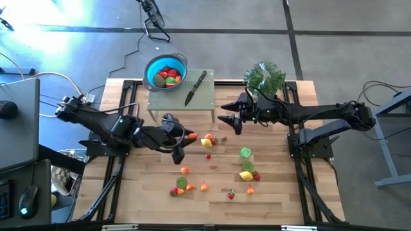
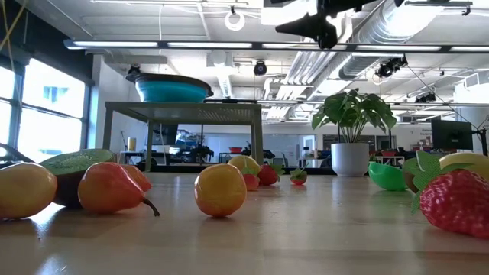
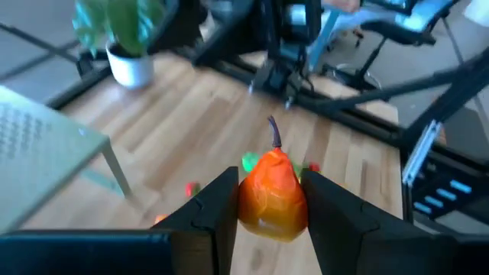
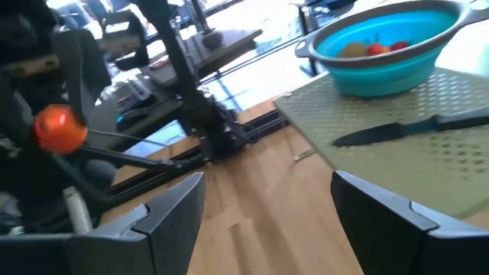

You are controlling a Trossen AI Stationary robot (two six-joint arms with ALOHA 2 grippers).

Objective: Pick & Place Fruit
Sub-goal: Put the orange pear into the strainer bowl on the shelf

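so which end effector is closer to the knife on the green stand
Right. The right end effector, open and empty, hovers just off the stand's right edge, beside the knife. The left end effector, shut on an orange pear, sits farther away, in front of the stand.

A wooden table (image 1: 276, 192) is set on a grey floor (image 1: 334, 38), with a small green stand (image 1: 180, 99) placed at its far edge. Tall windows (image 2: 42, 114) are seen at one side, and long ceiling lights (image 2: 176, 44) and exposed ducts (image 2: 397, 30) overhead.
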